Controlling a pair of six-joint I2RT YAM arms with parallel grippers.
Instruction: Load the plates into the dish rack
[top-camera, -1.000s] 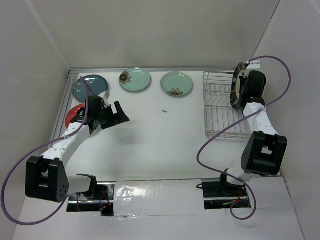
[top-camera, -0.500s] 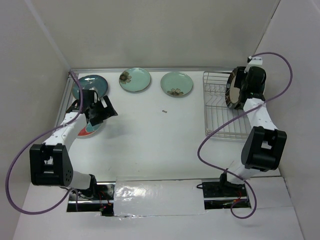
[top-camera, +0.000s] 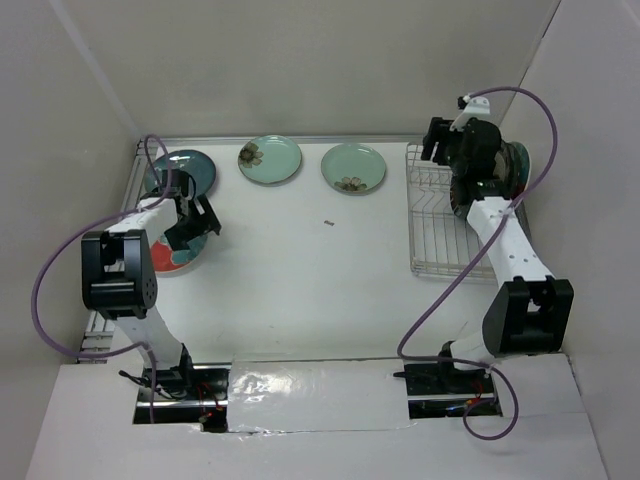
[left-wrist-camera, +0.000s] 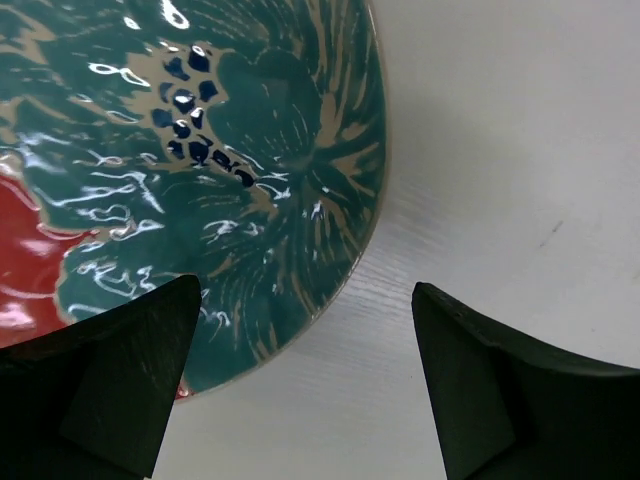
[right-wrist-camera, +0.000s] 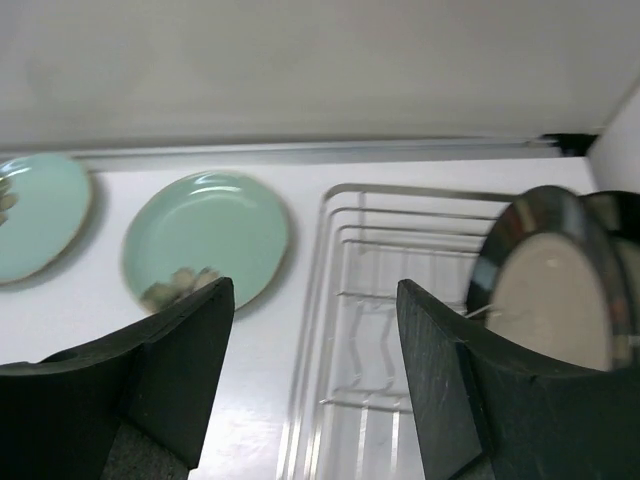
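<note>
Left gripper (left-wrist-camera: 300, 390) spread over red round ceramic plate with teal flower (left-wrist-camera: 250, 150) at left edge of white tabletop (left-wrist-camera: 500, 120); we see the plate cropped. Right gripper (right-wrist-camera: 315, 380) spread, empty. Cream dark-rimmed ceramic plate (right-wrist-camera: 548, 290) upright in silver wire dish rack (right-wrist-camera: 370, 300), far right corner, partly cut off.

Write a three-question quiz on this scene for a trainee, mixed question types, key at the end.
1. True or false: the round cream ceramic plate with the dark striped rim stands on edge in the silver wire dish rack.
2. How many round pale mint plates with a brown flower lie flat on the white table?
3. The open left gripper straddles the rim of which plate? A) the cream plate B) the round red ceramic plate with teal flowers C) a pale mint plate
Key: 1 true; 2 two; 3 B.
</note>
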